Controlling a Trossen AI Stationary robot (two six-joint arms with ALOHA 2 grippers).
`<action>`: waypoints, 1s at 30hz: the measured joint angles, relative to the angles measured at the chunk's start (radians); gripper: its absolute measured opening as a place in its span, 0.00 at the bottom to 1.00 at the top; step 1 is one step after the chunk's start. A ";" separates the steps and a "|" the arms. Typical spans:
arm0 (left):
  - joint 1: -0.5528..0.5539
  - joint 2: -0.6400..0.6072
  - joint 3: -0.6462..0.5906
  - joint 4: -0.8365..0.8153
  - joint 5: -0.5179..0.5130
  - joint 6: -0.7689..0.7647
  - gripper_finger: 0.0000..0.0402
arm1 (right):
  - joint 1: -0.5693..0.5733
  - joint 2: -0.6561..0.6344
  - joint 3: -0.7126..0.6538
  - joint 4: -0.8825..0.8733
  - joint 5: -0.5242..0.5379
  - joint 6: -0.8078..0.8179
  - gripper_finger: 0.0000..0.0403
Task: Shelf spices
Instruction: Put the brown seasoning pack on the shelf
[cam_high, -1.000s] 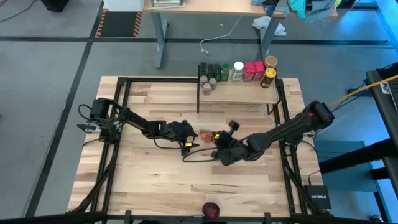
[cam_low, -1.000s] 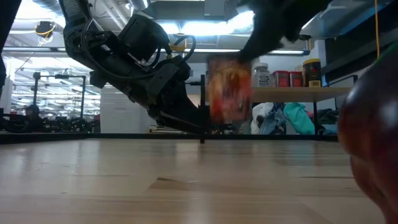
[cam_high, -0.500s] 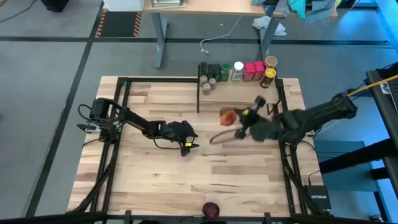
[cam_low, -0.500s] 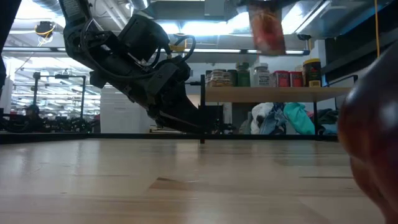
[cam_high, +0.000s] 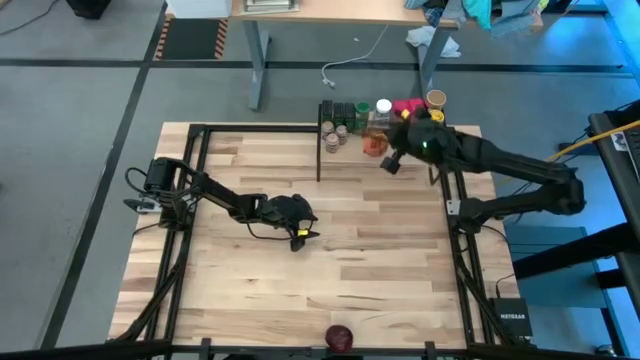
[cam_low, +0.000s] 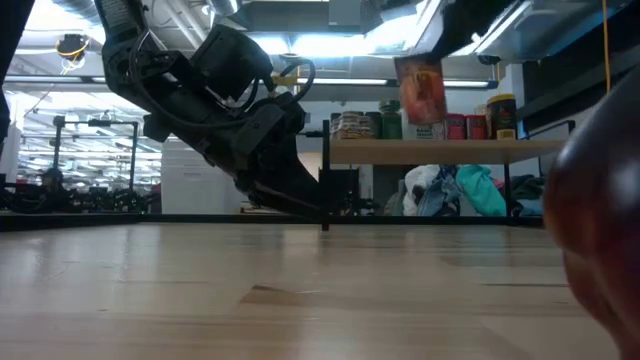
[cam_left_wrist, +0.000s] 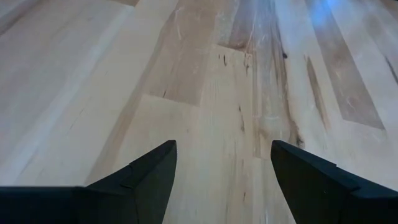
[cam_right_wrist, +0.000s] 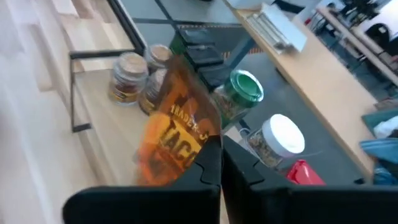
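1. My right fingers (cam_right_wrist: 214, 163) are pressed together on one edge of the orange-red flat packet (cam_right_wrist: 177, 127), which stands out past my fingertips, over the shelf (cam_high: 400, 150).

2. The packet looks light and thin, a soft pouch rather than a stiff box. I judge it will flex and swing from a pinch at one edge, and may tip over once I let go unless it leans on something.

3. A pinch at the sealed rim suits it best. There the material is flat and doubled, and nothing inside gets crushed. Its skin looks glossy, so I expect it could slip under a loose hold.

4. Beyond my fingertips and the packet stand a green-lidded jar (cam_right_wrist: 239, 92), a white-capped bottle (cam_right_wrist: 280, 138) and three tan-lidded jars (cam_right_wrist: 127, 78), all upright on the shelf. A pink-red box (cam_right_wrist: 306, 174) sits just beside the white cap. The jars look rigid, and I judge them heavier and easy to knock.

5. On the packet I read "TRADER" in small letters and "TACO" in large ones. The rest is folded away or hidden. The jar labels are too small to read.

6. My left fingers (cam_left_wrist: 221, 177) are spread apart and empty, with only bare bench (cam_left_wrist: 205, 74) between and beyond them, well apart from the shelf.
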 joint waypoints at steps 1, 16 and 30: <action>0.000 0.000 0.000 -0.001 0.000 0.000 0.64 | -0.036 0.001 -0.010 0.020 -0.039 -0.014 0.00; 0.000 0.000 0.000 -0.022 0.000 0.000 0.64 | -0.190 0.091 -0.036 0.142 -0.267 -0.091 0.00; 0.000 0.000 0.000 -0.025 0.000 0.003 0.64 | -0.188 0.141 -0.036 0.119 -0.186 -0.121 0.00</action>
